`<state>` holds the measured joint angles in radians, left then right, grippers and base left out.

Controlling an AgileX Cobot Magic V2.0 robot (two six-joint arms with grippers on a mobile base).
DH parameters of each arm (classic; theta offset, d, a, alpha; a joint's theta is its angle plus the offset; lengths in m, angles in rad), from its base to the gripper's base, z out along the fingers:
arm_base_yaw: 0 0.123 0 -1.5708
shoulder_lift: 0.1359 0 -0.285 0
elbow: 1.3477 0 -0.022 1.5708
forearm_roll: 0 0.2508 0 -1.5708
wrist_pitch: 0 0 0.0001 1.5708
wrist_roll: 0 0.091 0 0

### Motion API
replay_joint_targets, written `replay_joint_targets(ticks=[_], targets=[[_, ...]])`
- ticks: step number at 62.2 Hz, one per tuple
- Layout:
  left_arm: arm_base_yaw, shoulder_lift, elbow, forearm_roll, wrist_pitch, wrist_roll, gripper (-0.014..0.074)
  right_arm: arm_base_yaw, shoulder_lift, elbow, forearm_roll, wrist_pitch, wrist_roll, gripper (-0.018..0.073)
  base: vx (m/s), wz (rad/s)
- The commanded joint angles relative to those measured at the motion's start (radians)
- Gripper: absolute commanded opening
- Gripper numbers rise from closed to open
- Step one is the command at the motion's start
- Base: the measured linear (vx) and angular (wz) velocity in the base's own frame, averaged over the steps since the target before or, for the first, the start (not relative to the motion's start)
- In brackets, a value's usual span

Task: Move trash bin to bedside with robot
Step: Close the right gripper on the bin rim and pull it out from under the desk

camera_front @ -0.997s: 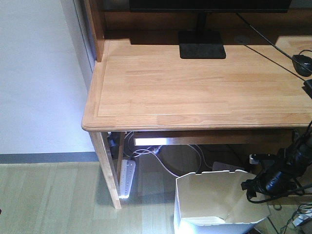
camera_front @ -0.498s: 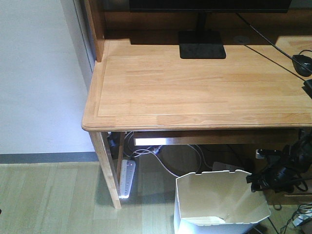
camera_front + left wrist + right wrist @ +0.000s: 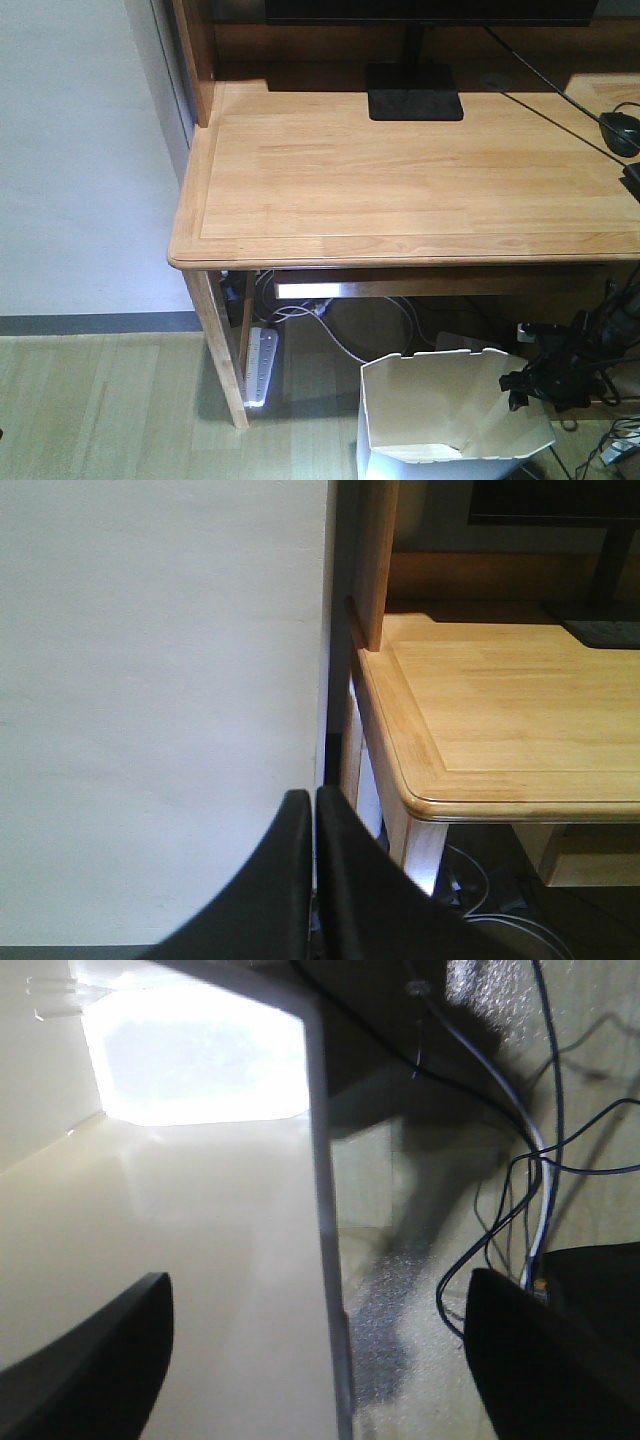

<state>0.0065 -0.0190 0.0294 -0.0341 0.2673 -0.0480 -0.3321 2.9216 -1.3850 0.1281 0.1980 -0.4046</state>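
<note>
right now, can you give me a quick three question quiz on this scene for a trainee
1. True or false: the right pincer straddles the trash bin wall, half inside, half outside.
2. The left pincer is: A open, B shut, C gripping a cable.
3. Fill in: the trash bin stands below the front edge of the wooden ____.
Key: 1 true; 2 B; 3 desk.

One white faceted plastic trash bin [image 3: 430,400]. One light wooden desk [image 3: 400,180]. One black rectangular monitor stand [image 3: 415,104]. One white power strip [image 3: 262,365]. One black computer mouse [image 3: 621,130].
</note>
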Motion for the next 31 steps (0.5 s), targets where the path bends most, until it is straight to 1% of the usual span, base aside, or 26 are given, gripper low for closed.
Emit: replay_joint_targets(ticks=[1, 7, 12, 13, 14, 15, 19, 21, 24, 25, 26, 27, 28, 31], targets=[[-0.002, -0.01, 0.029, -0.009, -0.074, -0.008, -0.0006, -0.001, -0.018, -0.064, 0.006, 0.065, -0.017, 0.0507, 0.0, 0.0], [-0.002, -0.01, 0.029, -0.009, -0.074, -0.008, -0.0006, 0.0, 0.016, -0.128, 0.021, 0.125, -0.017, 0.0393, 0.0, 0.0], [-0.002, -0.01, 0.029, -0.009, -0.074, -0.008, -0.0006, 0.0, 0.033, -0.165, 0.045, 0.158, -0.037, 0.0267, 0.0, 0.0], [-0.002, -0.01, 0.029, -0.009, -0.074, -0.008, -0.0006, 0.0, 0.036, -0.17, 0.059, 0.164, -0.043, 0.0224, 0.0, 0.0], [-0.002, -0.01, 0.029, -0.009, -0.074, -0.008, -0.0006, 0.0, 0.037, -0.176, 0.064, 0.165, -0.051, 0.0209, 0.0, 0.0], [-0.002, -0.01, 0.029, -0.009, -0.074, -0.008, -0.0006, 0.0, 0.041, -0.18, 0.079, 0.171, -0.066, 0.0166, 0.0, 0.0], [-0.002, -0.01, 0.029, -0.009, -0.074, -0.008, -0.0006, 0.0, 0.044, -0.186, 0.139, 0.173, -0.112, 0.0047, 0.0, 0.0], [-0.002, -0.01, 0.029, -0.009, -0.074, -0.008, -0.0006, 0.0, 0.044, -0.186, 0.176, 0.173, -0.154, -0.0011, 0.0, 0.0], [-0.002, -0.01, 0.029, -0.009, -0.074, -0.008, -0.0006, 0.0, 0.044, -0.186, 0.257, 0.174, -0.216, -0.0016, 0.0, 0.0], [-0.002, -0.01, 0.029, -0.009, -0.074, -0.008, -0.0006, 0.0, 0.044, -0.185, 0.27, 0.175, -0.24, -0.0015, 0.0, 0.0], [-0.002, -0.01, 0.029, -0.009, -0.074, -0.008, -0.0006, -0.001, 0.044, -0.185, 0.312, 0.179, -0.266, -0.0014, 0.0, 0.0], [-0.002, -0.01, 0.029, -0.009, -0.074, -0.008, -0.0006, -0.002, 0.044, -0.185, 0.327, 0.181, -0.293, -0.0014, 0.0, 0.0], [-0.002, -0.01, 0.029, -0.009, -0.074, -0.008, -0.0006, -0.002, 0.044, -0.185, 0.373, 0.188, -0.337, -0.0013, 0.0, 0.0], [-0.002, -0.01, 0.029, -0.009, -0.074, -0.008, -0.0006, -0.002, 0.044, -0.185, 0.471, 0.213, -0.416, -0.0013, 0.0, 0.0]])
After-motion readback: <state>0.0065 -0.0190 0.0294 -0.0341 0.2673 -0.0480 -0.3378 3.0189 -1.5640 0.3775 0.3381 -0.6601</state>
